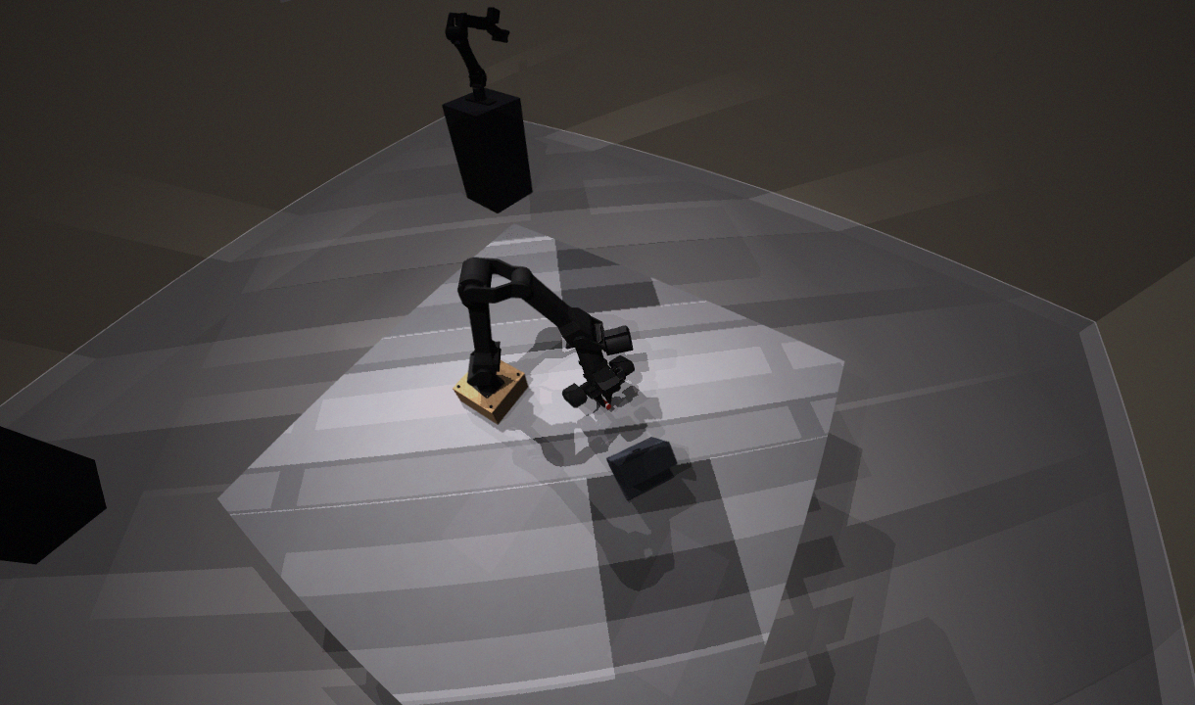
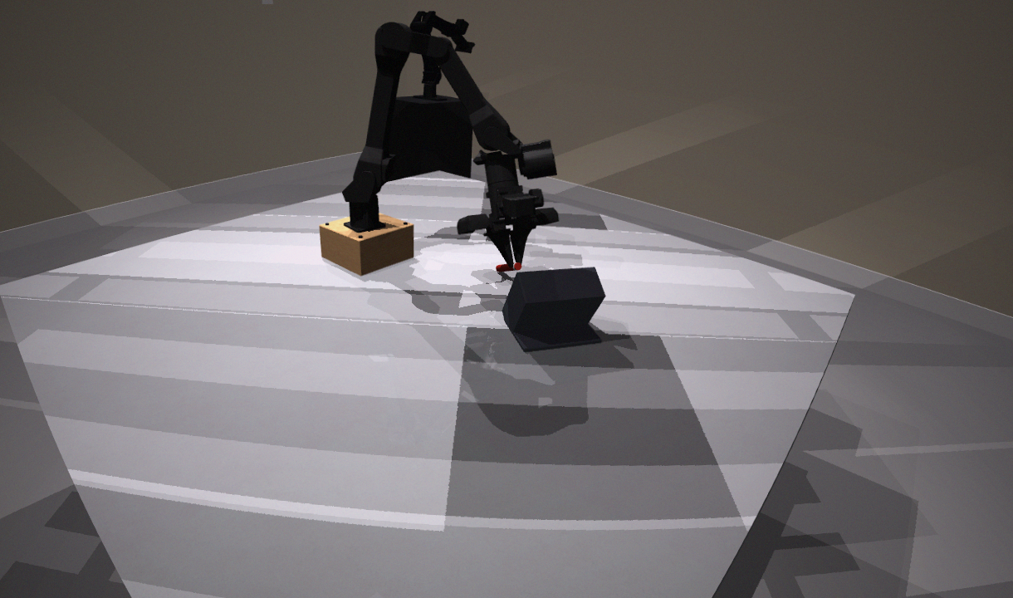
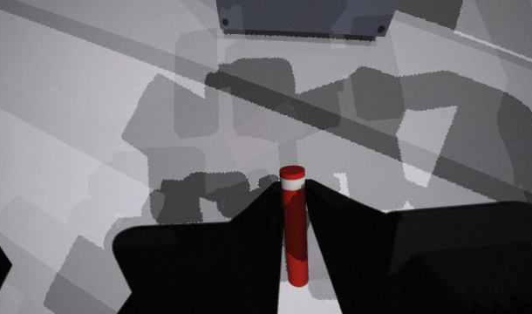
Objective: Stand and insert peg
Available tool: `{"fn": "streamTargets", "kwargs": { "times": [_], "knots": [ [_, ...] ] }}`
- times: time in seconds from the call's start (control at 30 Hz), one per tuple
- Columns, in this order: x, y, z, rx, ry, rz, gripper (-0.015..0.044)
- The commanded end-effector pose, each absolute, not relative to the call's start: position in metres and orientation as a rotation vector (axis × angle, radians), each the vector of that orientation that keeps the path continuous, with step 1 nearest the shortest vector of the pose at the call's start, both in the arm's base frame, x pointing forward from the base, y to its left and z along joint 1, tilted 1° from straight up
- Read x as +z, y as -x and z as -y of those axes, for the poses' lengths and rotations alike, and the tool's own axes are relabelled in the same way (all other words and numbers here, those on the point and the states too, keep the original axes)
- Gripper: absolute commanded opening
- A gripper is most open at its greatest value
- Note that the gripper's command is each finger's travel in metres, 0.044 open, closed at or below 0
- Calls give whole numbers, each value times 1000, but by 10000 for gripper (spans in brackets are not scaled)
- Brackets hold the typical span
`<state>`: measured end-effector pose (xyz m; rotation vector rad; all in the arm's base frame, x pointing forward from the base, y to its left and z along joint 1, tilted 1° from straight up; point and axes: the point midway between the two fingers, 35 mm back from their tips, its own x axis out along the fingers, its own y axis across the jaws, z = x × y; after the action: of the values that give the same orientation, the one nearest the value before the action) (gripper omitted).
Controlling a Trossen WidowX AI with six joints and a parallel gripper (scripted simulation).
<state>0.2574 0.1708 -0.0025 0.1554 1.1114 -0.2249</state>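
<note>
From above, a pale grey tabletop [image 1: 444, 561] spreads under the arm, crossed by bands of light and darker shadow. Around it runs a larger grey floor [image 1: 952, 473] with a raised edge at the far side, and brown-grey walls [image 1: 847, 105] rise behind. The arm stands on a wooden block [image 1: 511, 393] [image 2: 343, 249]. At the far side a black pedestal [image 1: 497, 162] [image 2: 429, 134] carries a second, smaller-looking arm [image 1: 472, 57] [image 2: 430, 71]; a black box shape [image 1: 27, 499] fills the near left edge. The dark sloped panel [image 1: 644, 467] [image 2: 555, 297] [image 3: 305, 17] sits to the right of the block, near the hand [image 1: 605, 402] [image 2: 514, 265] [image 3: 292, 187].

From the exterior side, the hand points down over the tabletop, with the red peg [image 2: 505, 267] [image 3: 296, 231] between its fingertips, just beyond the panel. The peg lies across the fingers rather than upright, apart from the panel. Plain brownish walls close off the room.

In the wrist view, the hand is pinching the peg close to its white band [image 3: 293, 183]. Patchy overlapping shadows cover the tabletop, and the panel's edge, with two dark round spots, shows at the top.
</note>
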Motion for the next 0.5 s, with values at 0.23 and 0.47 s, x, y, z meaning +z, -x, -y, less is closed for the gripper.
{"fn": "streamTargets", "kwargs": {
  "times": [0.23, 0.47],
  "knots": [
    [3, -251, -172, -232, -149, -1014, 51],
    [5, -246, -173, -235, -142, -955, 51]
  ]
}}
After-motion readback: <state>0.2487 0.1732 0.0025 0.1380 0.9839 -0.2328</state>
